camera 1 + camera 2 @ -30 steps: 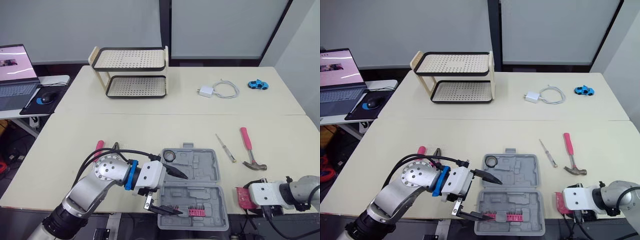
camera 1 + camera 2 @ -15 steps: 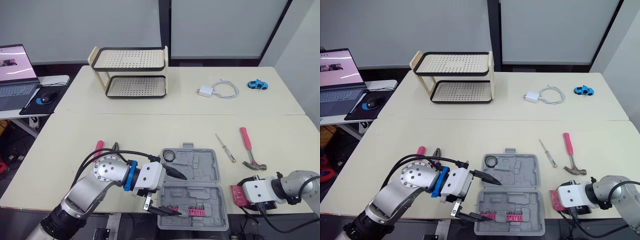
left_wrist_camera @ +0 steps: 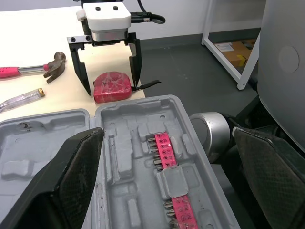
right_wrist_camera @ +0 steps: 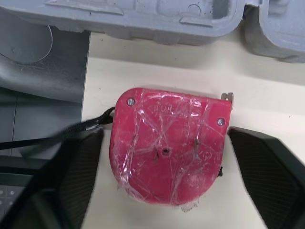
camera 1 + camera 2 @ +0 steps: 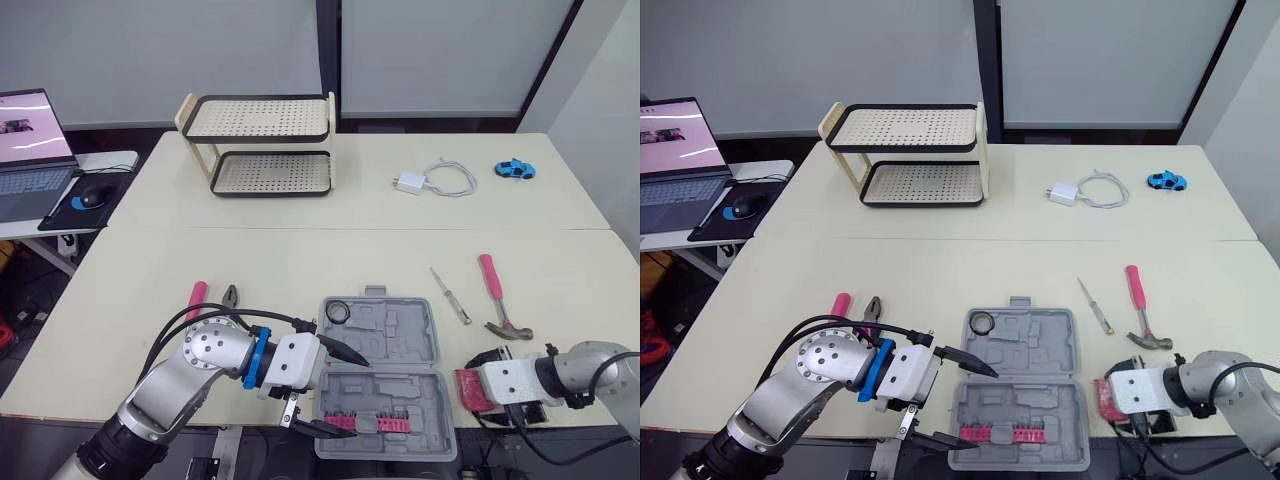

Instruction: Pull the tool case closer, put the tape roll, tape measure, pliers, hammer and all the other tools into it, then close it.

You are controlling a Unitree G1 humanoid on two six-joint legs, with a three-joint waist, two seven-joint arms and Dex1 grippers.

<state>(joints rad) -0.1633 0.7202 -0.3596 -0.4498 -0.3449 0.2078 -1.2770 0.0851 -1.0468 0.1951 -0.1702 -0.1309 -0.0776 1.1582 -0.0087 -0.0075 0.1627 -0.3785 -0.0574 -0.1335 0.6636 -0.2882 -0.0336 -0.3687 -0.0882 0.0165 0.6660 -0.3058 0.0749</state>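
Since the frame a second earlier, the right end effector (image 4: 164, 138) had slid along the near edge of the counter (image 5: 300, 260) toward the tool case (image 5: 385, 345), and the left end effector (image 5: 342, 394) had drawn slightly back toward that edge, uncovering more of the pliers (image 5: 196, 297).

We saw the right end effector released, its two black fingers straddling the red tape measure (image 5: 468, 388), which lay flat at the counter's near edge just beside the case's right side. In the right wrist view, narrow gaps showed between each finger and the tape measure's body.

The left end effector was also released, its fingers spread wide over the left part of the case and gripping nothing. The case lay open and flat, with a red strip of bits (image 5: 380, 423) in its near half and the black tape roll (image 5: 337, 313) in the far left corner.

The screwdriver (image 5: 450, 295) and hammer (image 5: 497, 295) lay on the counter to the right of the case, well apart from it. Farther back stood a two-tier rack (image 5: 260, 145), with a white charger (image 5: 412, 182) and a blue toy car (image 5: 515, 169) off to its right.
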